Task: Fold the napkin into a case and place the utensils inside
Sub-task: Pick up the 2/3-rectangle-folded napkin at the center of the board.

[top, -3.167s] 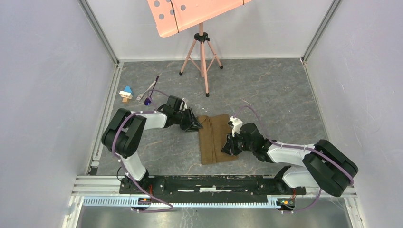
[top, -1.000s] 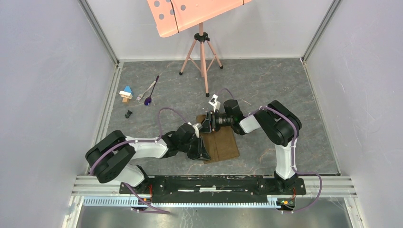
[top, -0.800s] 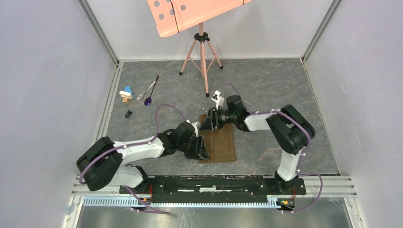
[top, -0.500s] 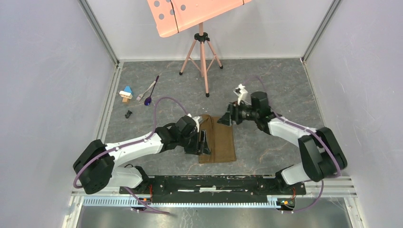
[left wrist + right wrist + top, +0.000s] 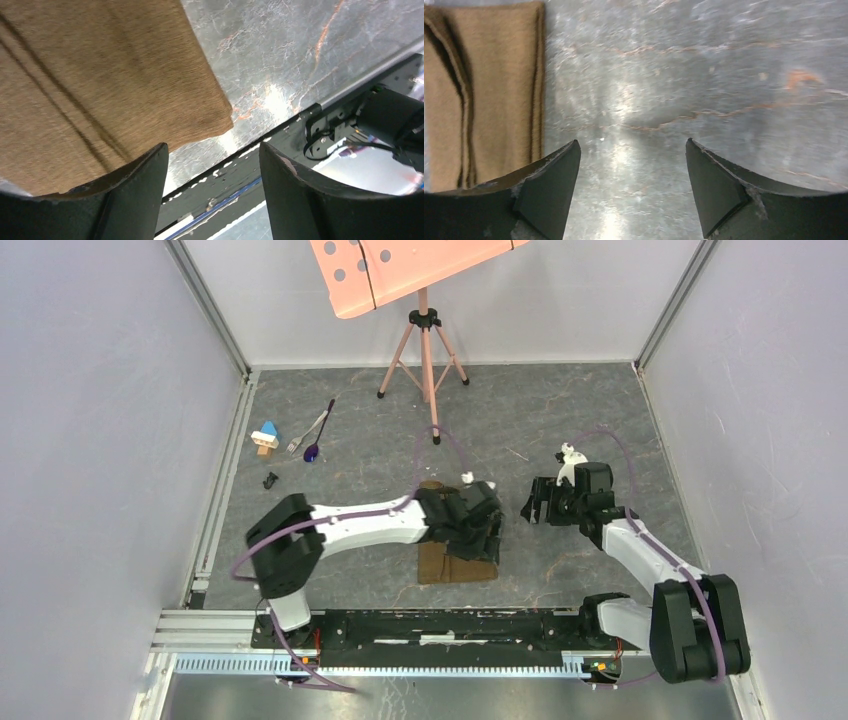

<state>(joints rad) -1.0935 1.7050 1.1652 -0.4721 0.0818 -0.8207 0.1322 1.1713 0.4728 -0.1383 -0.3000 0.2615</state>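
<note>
Top external: both arms have let go of the case (image 5: 445, 570), which lies as a broad folded rectangle on the bench (image 5: 560, 420); the right arm has drawn aside.
Meaning: folding looks finished; fork (image 5: 296, 444) and spoon (image 5: 312, 452) wait far left, well apart from it.
Left tool (image 5: 212, 152): jaws wide, empty, over the case's corner.
Right tool (image 5: 631, 145): jaws wide, empty, above bare bench.

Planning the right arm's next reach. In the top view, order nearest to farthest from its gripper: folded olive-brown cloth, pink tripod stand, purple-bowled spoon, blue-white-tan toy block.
1. Folded olive-brown cloth, just left of the right gripper.
2. Pink tripod stand, farther back and left.
3. Purple-bowled spoon, far left.
4. Blue-white-tan toy block, beside the left wall.
</note>
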